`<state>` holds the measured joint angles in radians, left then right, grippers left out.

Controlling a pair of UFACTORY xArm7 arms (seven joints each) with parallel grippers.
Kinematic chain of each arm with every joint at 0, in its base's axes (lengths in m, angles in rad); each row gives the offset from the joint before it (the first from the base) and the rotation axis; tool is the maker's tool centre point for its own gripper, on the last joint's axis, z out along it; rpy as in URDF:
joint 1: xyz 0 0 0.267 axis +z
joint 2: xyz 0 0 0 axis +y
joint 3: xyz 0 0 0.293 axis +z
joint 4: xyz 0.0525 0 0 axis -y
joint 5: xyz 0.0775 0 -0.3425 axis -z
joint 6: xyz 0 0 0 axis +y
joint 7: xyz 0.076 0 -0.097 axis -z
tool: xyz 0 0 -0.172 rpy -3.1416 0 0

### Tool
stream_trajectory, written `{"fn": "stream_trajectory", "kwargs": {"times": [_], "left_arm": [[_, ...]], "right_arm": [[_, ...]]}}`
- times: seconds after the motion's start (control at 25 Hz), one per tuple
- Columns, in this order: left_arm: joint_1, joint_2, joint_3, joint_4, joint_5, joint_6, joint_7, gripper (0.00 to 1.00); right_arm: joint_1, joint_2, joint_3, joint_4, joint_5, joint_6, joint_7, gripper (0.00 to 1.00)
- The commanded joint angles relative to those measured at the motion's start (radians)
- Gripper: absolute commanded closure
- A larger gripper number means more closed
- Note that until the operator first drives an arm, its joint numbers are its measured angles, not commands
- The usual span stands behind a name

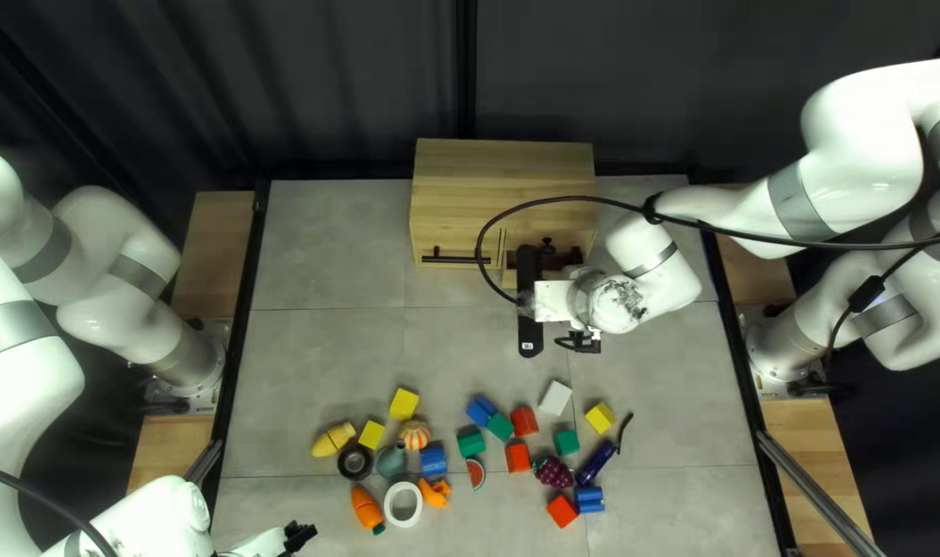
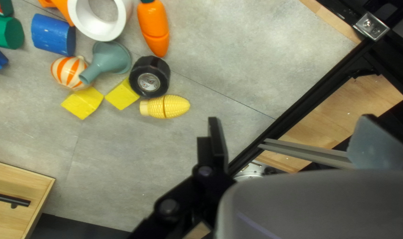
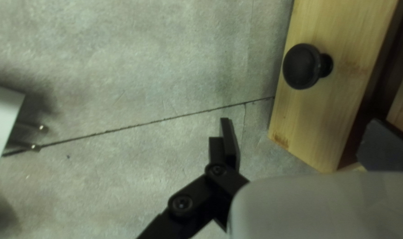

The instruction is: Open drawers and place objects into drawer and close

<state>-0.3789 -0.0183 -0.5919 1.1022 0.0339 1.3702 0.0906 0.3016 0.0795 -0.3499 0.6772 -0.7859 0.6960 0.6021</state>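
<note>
One drawer [image 3: 321, 115] with a black knob [image 3: 301, 66] sits partly open, right pincer [image 1: 530, 299] spread wide beside it. Left pincer [image 1: 300, 535] is gaping too, toy corn [image 2: 166, 106] ahead. Blocks [image 1: 405, 403] and toy carrot [image 1: 367, 510] just litter the table [image 1: 326, 361].

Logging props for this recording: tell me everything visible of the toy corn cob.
The toy corn cob is yellow, apparently plastic, with rows of raised kernels, a dark seam around its middle, a smooth stub at one end and a rounded tip at the other. It lies on its side on the grey tabletop, right beside the black round object; whether they touch is unclear. The open left tool is not touching it.
</note>
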Motion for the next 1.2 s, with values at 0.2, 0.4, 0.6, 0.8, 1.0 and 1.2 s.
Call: {"fn": "stream_trajectory", "kwargs": {"times": [0.2,0.4,0.6,0.8,1.0,1.2], "left_arm": [[0.000,0.000,0.000,0.000,0.000,0.000,0.000,0.00],[0.000,0.000,0.000,0.000,0.000,0.000,0.000,0.00],[0.000,0.000,0.000,0.000,0.000,0.000,0.000,0.00],[0.000,0.000,0.000,0.000,0.000,0.000,0.000,0.00],[0.000,0.000,0.000,0.000,0.000,0.000,0.000,0.00],[0.000,0.000,0.000,0.000,0.000,0.000,0.000,0.00]], "right_arm": [[-0.015,0.032,-0.009,0.030,0.024,-0.019,-0.005,0.00],[-0.019,0.056,-0.011,0.049,0.035,-0.024,0.000,0.00],[-0.017,0.065,-0.011,0.057,0.034,-0.022,0.018,0.00],[-0.016,0.073,-0.011,0.063,0.035,-0.020,0.027,0.00],[-0.016,0.077,-0.011,0.066,0.037,-0.017,0.033,0.00],[-0.013,0.073,-0.003,0.076,0.065,0.000,0.019,0.00]]}}
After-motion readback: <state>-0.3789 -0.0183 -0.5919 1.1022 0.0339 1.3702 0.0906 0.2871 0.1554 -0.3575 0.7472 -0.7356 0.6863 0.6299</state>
